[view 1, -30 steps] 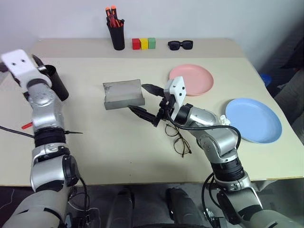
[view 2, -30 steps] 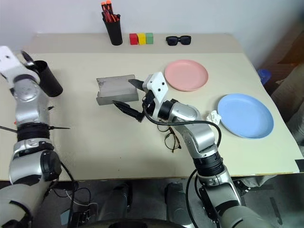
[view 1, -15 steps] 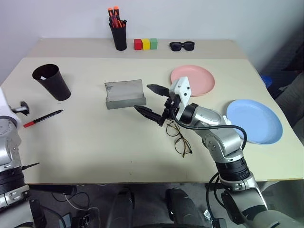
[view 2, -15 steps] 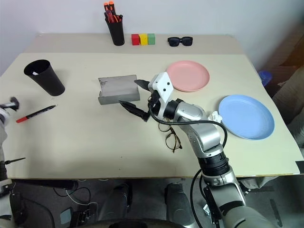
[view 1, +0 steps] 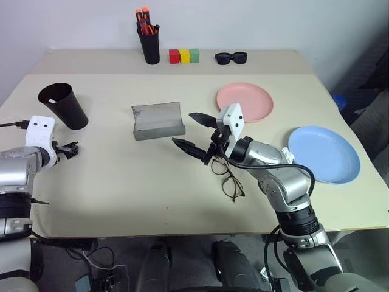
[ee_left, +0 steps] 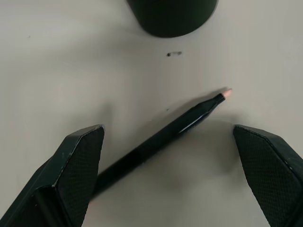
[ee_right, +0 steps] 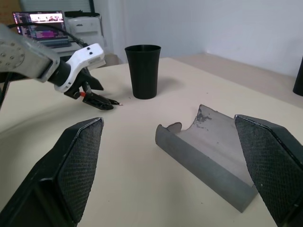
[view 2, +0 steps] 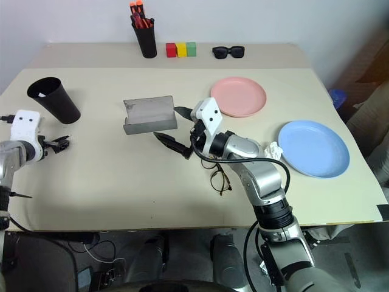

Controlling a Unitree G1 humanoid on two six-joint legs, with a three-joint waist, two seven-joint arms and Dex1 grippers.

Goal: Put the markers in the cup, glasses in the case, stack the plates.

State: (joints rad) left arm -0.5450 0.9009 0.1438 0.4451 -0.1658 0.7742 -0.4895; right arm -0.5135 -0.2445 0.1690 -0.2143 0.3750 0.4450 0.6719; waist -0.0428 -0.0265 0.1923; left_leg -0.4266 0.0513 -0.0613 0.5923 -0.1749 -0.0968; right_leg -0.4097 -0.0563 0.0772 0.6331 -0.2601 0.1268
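Note:
A black marker [ee_left: 161,137] with a red end lies on the table just in front of the dark cup [view 1: 64,105]. My left gripper [view 1: 67,150] is low over this marker, open, with one finger on each side and not touching it. A small white thing shows inside the cup's rim. The grey case [view 1: 158,120] lies open at mid-table. My right gripper [view 1: 196,134] hangs open just right of the case and holds nothing. The wire-framed glasses [view 1: 228,176] lie on the table below the right gripper. The pink plate [view 1: 245,102] and the blue plate [view 1: 324,153] lie apart on the right.
At the back stand a black pen holder [view 1: 149,45] with orange-capped markers, three coloured blocks [view 1: 184,56] and black sunglasses [view 1: 230,58]. A crumpled white scrap [view 2: 273,149] lies beside the blue plate. Beyond the table's left side are a laptop and a printer.
My left arm has come down from above the cup to the table, and its open gripper now straddles the black marker. The right arm has moved only slightly.

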